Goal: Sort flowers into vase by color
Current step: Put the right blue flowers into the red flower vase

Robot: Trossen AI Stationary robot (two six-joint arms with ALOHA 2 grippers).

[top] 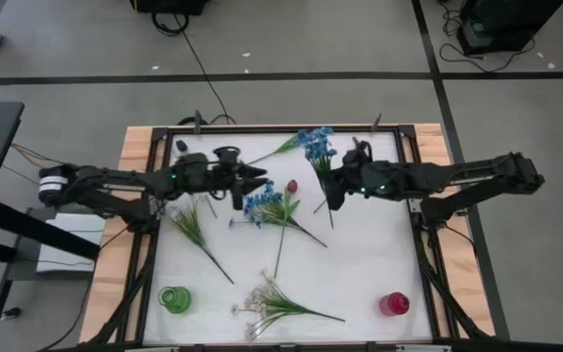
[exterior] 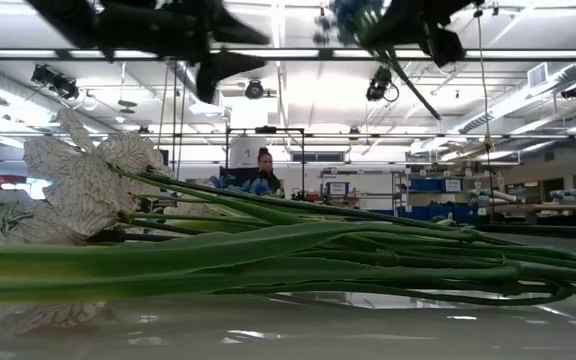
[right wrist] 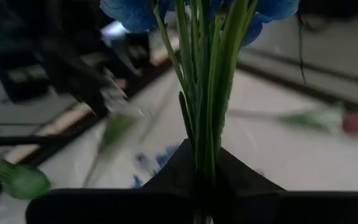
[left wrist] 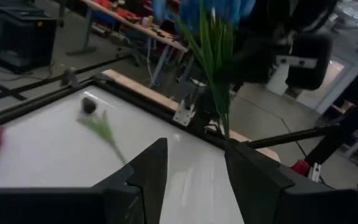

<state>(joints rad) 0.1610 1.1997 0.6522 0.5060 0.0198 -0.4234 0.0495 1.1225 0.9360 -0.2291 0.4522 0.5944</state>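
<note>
My right gripper (top: 327, 192) (right wrist: 205, 157) hovers over the table's far middle, shut on a blue flower (top: 316, 145) that it has lifted off the table. In the low view this flower's stem (exterior: 423, 98) slants down from the gripper (exterior: 408, 28). My left gripper (top: 258, 176) (left wrist: 196, 144) hangs open in the air left of it, above a second blue flower (top: 260, 203) lying flat. A dark red tulip (top: 291, 186), a white spray (top: 262, 305) and a leafy green stem (top: 199, 231) also lie on the table. My right gripper pinches the blue flower's bundle of green stems (right wrist: 204, 134) between its two fingers, below the blossoms. The fingers lie across the stems. The flower is lifted clear, with the blossoms (right wrist: 135, 12) toward the far edge and the bare stem end (top: 332, 223) slanting down toward the near side.
A green vase (top: 174, 299) stands at the near left corner and a red vase (top: 394, 304) at the near right. A further stem (top: 280, 149) lies near the far edge. The table has a raised dark frame (top: 413, 186). A person (exterior: 265, 172) sits far behind.
</note>
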